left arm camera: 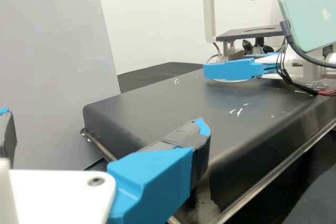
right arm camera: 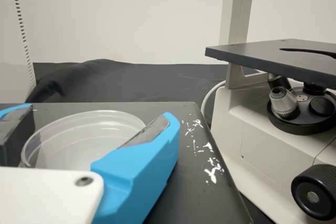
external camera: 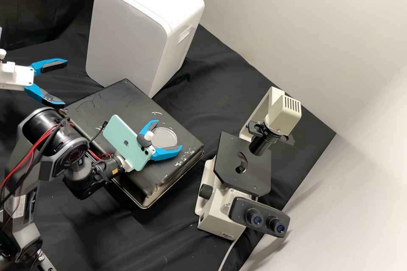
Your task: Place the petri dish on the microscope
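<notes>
Nearest of all sits the right arm, dark grey and strung with red cables, with a mint-green phone fixed at its wrist. Beyond it, at the far left, the left jaws stand wide apart and hold nothing. Their blue fingers hang level with the edge of a black platform, which lies straight ahead of them on the cloth-covered counter. Further right, the right jaws are spread over the platform's top with the petri dish lying flat between them, one finger on each side of it. The dish rests on the platform, clear and round. From the right wrist view one pad seems to lie against its rim, though I cannot tell for certain that either pad is touching. White flecks mark the platform just past the right jaws' tips. A tall white box stands behind the platform, off to the side of both sets of jaws. The microscope stands on the counter ahead of the right jaws, beside the platform, its black stage higher than the dish and apart from it.
</notes>
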Tool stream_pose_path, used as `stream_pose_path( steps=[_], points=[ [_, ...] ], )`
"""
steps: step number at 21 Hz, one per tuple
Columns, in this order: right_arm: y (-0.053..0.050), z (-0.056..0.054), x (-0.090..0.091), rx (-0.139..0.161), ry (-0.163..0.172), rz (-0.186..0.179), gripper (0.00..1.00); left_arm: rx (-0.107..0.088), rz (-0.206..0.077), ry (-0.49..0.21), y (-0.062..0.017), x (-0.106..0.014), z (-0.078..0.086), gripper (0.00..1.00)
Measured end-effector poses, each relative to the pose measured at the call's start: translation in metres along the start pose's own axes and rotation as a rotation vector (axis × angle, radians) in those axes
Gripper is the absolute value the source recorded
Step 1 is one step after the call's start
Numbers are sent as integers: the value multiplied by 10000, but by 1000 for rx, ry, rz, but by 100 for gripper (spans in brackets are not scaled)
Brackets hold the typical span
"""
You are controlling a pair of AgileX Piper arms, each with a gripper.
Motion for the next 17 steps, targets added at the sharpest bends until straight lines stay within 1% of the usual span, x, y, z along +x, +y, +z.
stream_pose_path(
  steps=[7, 10, 11, 13, 15, 16, 17],
  points=[
    [3, 3, 0, 0, -2, 1, 0, 0, 0, 0, 0, 0, 0, 100],
    [22, 21, 1, 0, -7, 7, 0, 0, -1, 0, -2, 1, 0, 100],
    [45, 15, -2, -1, -3, 14, 0, 0, -2, 0, -4, 1, -1, 100],
    [134, -8, -17, 5, 6, 47, 0, -1, -13, 2, -25, 8, -4, 100],
    [220, -20, -38, 14, -2, 69, 0, -1, -19, 2, -36, 12, -5, 100],
    [271, -32, -52, 16, -1, 85, 0, -1, -19, 2, -35, 11, -5, 100],
    [327, -41, -67, 24, -1, 103, 0, -1, -19, 2, -35, 11, -5, 100]
  ],
)
